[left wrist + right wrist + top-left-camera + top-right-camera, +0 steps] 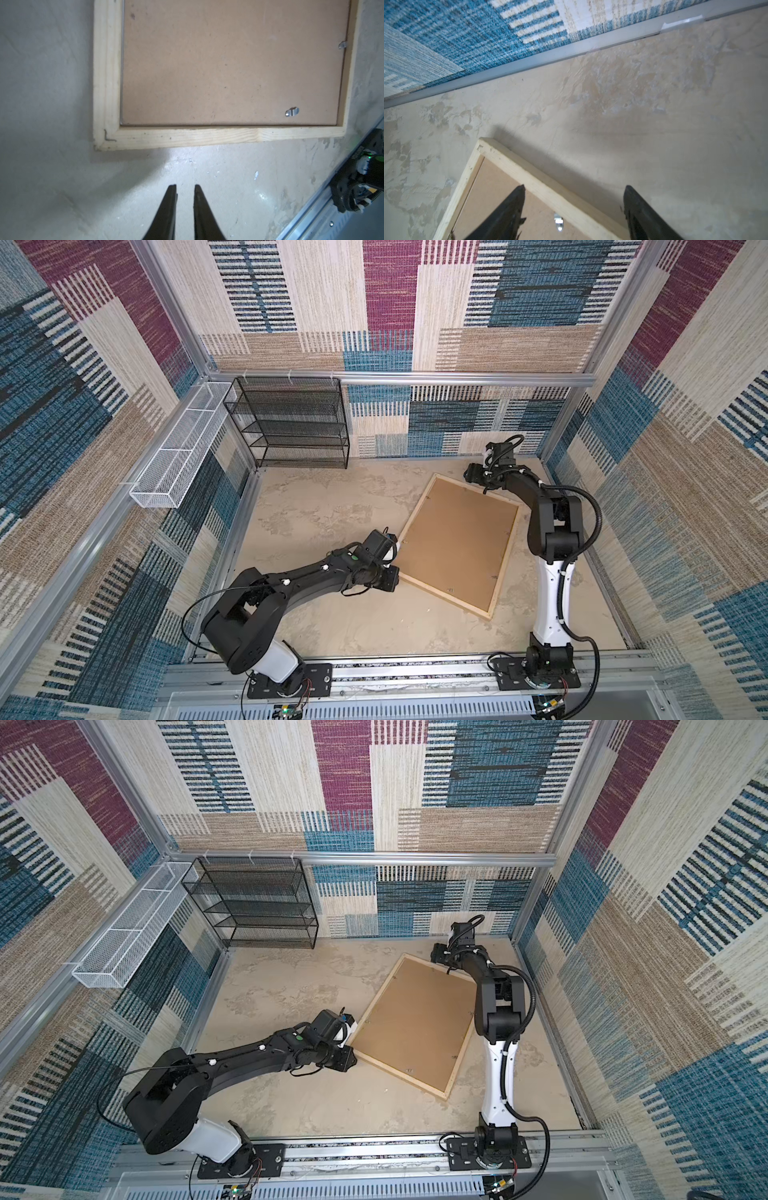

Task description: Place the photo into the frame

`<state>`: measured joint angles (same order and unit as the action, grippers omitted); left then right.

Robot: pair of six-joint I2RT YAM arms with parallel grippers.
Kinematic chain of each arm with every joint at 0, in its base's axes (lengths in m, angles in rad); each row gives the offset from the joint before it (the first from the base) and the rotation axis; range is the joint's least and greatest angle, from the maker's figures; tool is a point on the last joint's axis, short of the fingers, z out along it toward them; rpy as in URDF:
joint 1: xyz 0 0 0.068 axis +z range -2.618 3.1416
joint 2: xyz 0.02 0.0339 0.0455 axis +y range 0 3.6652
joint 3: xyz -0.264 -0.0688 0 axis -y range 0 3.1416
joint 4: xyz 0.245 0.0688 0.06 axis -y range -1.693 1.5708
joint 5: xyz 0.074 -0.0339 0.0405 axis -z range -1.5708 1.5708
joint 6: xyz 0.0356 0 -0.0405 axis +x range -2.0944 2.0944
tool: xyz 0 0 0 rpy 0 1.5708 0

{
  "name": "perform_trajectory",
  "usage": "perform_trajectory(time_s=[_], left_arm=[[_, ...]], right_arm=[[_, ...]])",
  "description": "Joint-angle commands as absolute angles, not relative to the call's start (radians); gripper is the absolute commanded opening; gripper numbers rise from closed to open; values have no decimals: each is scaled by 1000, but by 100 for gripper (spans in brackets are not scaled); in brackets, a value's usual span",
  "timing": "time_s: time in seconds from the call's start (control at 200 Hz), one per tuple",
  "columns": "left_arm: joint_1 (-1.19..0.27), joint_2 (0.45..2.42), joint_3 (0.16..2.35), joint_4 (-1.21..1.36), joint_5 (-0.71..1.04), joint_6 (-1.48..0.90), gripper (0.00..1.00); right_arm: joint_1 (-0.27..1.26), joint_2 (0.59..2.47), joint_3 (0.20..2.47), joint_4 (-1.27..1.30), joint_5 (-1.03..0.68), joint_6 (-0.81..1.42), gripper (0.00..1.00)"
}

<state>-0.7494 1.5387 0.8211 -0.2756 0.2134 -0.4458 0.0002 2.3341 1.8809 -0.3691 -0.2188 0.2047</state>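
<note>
The frame [444,597] [400,1074] lies face down and askew on the table, right of centre in both top views. A brown backing board [459,543] [228,62] fills it, with small metal tabs [292,112] [558,223] on the board. The photo is hidden. My left gripper [185,187] hovers over bare table just short of the frame's near-left bar [207,136]. Its fingers stand only narrowly apart with nothing between them. My right gripper [575,186] is open wide above the frame's far corner [483,145], straddling the wooden bar [550,191] without touching it.
A black mesh shelf [291,423] stands at the back left. A white wire basket [183,448] hangs on the left wall. Patterned walls close in three sides. An aluminium rail [415,672] with both arm bases runs along the front.
</note>
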Motion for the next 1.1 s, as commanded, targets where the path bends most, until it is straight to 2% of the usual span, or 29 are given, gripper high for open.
perform_trajectory(time_s=[0.0, 0.215, 0.541, 0.876, 1.097], left_arm=[[-755, 1561, 812, -251, 174, -506, 20], [-728, 1636, 846, -244, 132, -549, 20], [-635, 1758, 930, -178, 119, -514, 20], [-442, 1984, 1196, -172, 145, -412, 20], [-399, 2118, 1390, -240, 139, -376, 20]], right_arm=[[-11, 2356, 1902, -405, -274, 190, 76], [-42, 2343, 1866, -403, -322, 180, 75], [-103, 2251, 1678, -317, -350, 180, 73], [-133, 2033, 1313, -233, -323, 241, 71], [-133, 1854, 1070, -179, -286, 273, 70]])
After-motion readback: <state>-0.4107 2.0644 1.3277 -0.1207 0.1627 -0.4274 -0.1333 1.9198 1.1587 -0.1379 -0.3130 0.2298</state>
